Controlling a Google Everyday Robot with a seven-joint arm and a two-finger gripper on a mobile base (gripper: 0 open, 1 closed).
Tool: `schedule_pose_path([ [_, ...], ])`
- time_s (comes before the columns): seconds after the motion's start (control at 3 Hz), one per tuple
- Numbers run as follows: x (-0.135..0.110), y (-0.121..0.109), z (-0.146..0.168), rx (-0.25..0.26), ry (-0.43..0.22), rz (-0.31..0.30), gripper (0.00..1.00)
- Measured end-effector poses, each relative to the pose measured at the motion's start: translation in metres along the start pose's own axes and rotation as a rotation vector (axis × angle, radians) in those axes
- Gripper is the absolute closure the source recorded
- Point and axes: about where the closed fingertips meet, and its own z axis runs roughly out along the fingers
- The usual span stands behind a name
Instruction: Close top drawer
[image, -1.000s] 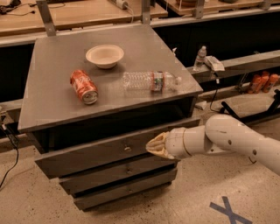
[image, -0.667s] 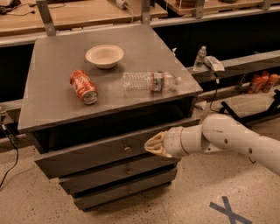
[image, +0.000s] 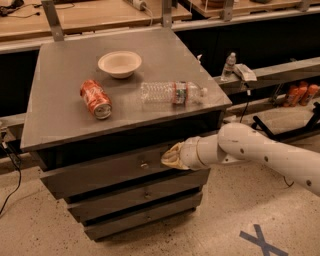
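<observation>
- Speckled floor (image: 225, 220) and a grey cabinet top (image: 55, 125) carrying a bowl (image: 119, 64), a soda can (image: 95, 99) on its side and a water bottle (image: 172, 93) lying flat. Nothing up there is being touched.
- The gripper (image: 166, 159) is pressed against the front of the top drawer (image: 100, 172), just right of the knob (image: 143, 164). Its tan fingers (image: 174, 154) look pinched together with nothing in them.
- Compared with a second ago it's crept a bit left and inward, and the drawer front seems to have gone in with it.
- The drawer still pokes out past the two below, so I'd call it mid-push, not closed yet.
</observation>
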Motion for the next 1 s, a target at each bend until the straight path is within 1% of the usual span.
schedule_pose_path([
  [0.33,0.000,-0.002,0.002,0.000,0.000,0.003,1.00],
  [0.67,-0.007,0.006,-0.013,0.003,-0.033,-0.014,1.00],
  [1.0,-0.014,0.022,-0.037,0.000,-0.080,0.000,1.00],
])
